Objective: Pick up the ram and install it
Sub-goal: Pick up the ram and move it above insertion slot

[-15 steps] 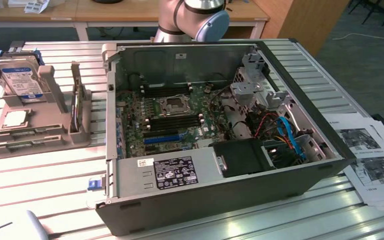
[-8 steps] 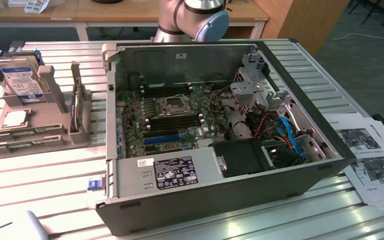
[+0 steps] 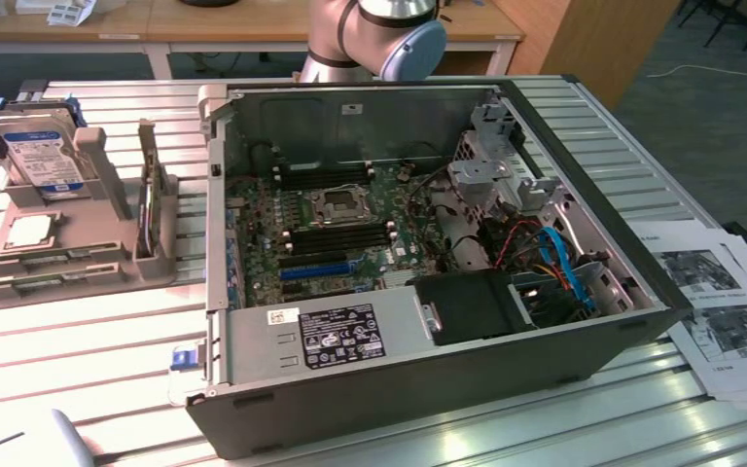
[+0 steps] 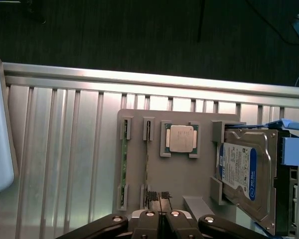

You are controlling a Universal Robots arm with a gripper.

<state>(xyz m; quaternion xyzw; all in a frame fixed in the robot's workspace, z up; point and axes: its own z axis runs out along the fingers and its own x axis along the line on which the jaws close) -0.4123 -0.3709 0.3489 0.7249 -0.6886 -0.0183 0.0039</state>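
My fingers (image 4: 154,211) are closed on nothing, hanging over the grey tray (image 4: 174,174) near the tabletop's edge. There the ram (image 4: 123,169) stands on edge, a second stick (image 4: 148,159) just beside it. I judge a clean pick needs the fingers opened and squared to the stick's thin faces. The exterior view adds the open computer case (image 3: 412,409) and its motherboard (image 3: 335,233).

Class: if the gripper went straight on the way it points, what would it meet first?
Likely the holder, on its bare floor right beside the nearer ram. Depth is unclear, so the shut gripper might touch that ram first.
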